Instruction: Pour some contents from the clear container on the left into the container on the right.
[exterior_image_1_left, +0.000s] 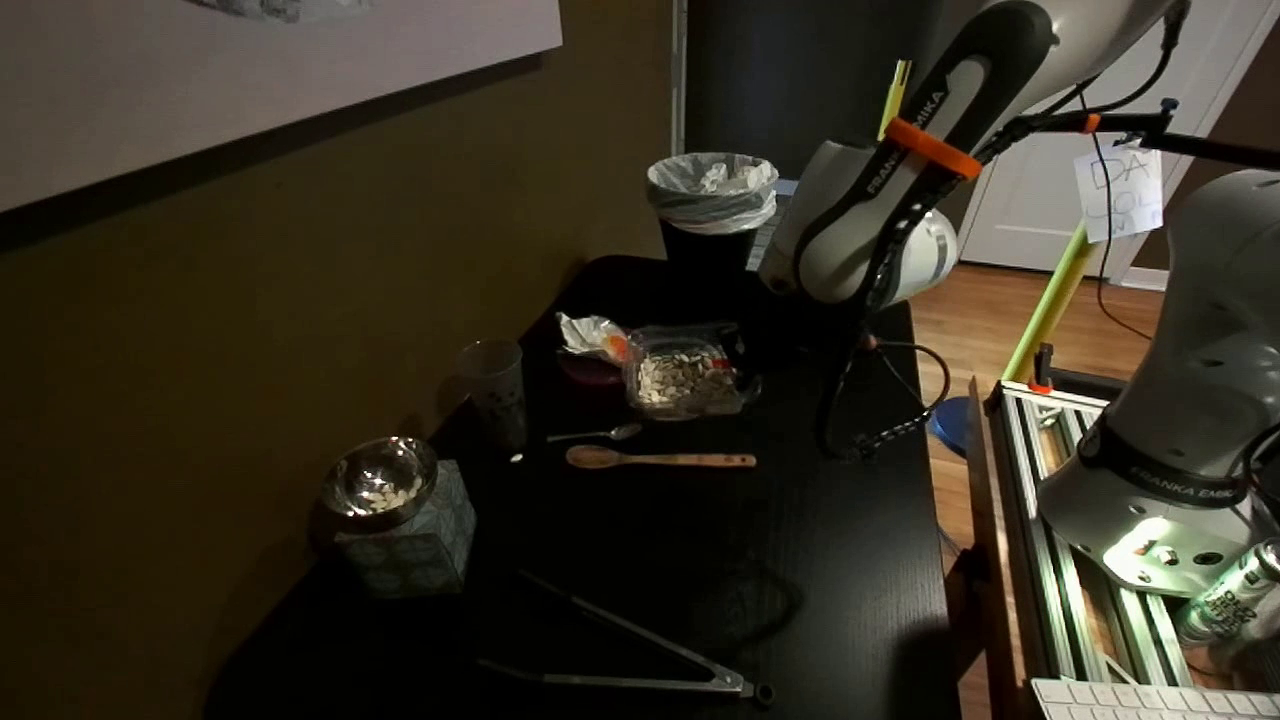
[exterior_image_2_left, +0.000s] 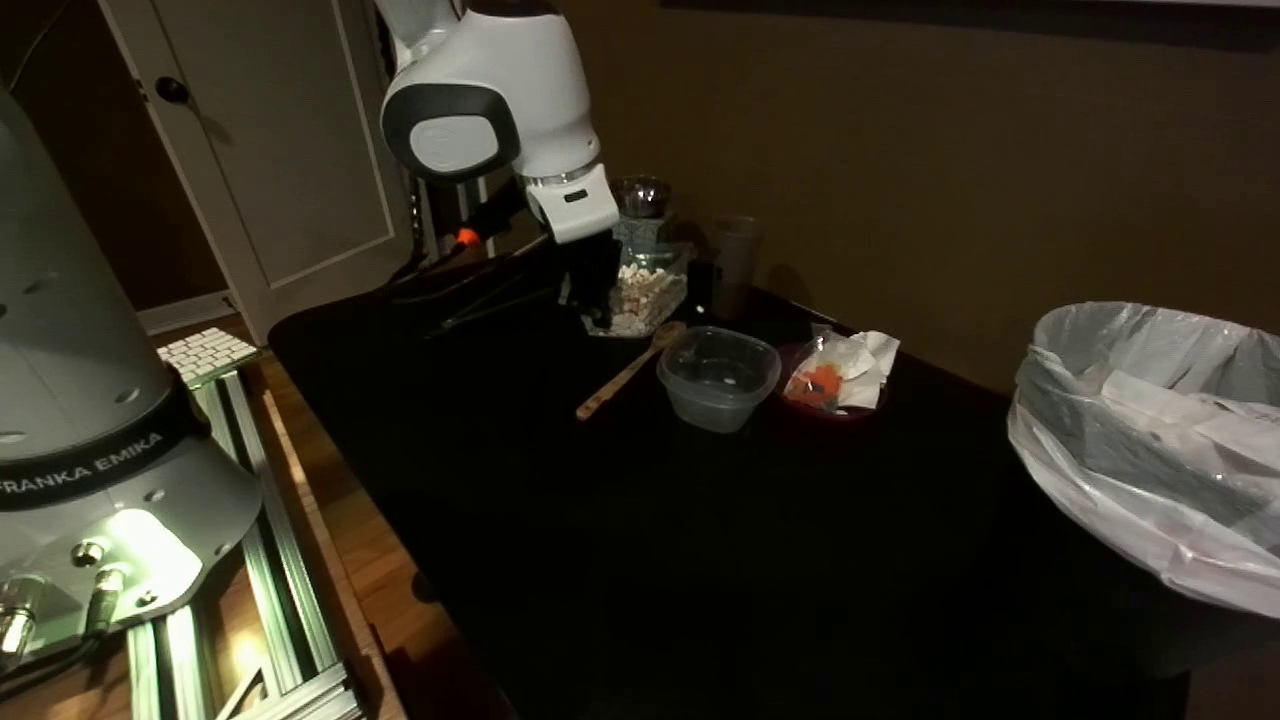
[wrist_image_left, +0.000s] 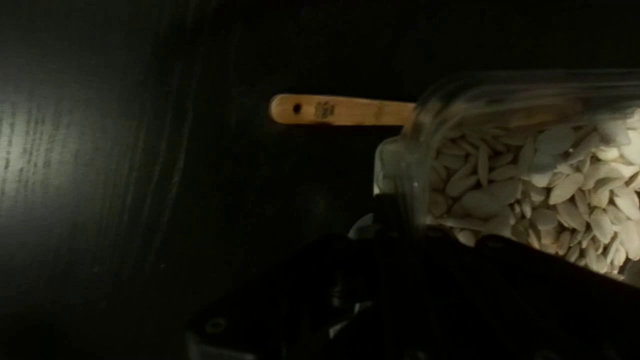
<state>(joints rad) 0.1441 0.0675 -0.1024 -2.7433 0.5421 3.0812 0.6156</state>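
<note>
Honey-tan colours the wooden spoon (exterior_image_1_left: 661, 460), which bears a small dark stamp (wrist_image_left: 325, 110); the table (wrist_image_left: 165, 165) beneath it is black with faint streaky grain. Over part of the spoon in the wrist view, the seed container (wrist_image_left: 418, 180) is clear and colourless, its seeds (wrist_image_left: 565, 189) cream; the gripper (exterior_image_2_left: 600, 312) is black. Beside the spoon, the tub (exterior_image_2_left: 710, 410) is clear with a greyish cast, the teaspoon (exterior_image_1_left: 617, 432) silvery. Well apart from it are a silver bowl (exterior_image_1_left: 352, 475), a grey-green box (exterior_image_1_left: 405, 560) patterned in pale curved lines, and a white bin liner (exterior_image_1_left: 708, 213).
</note>
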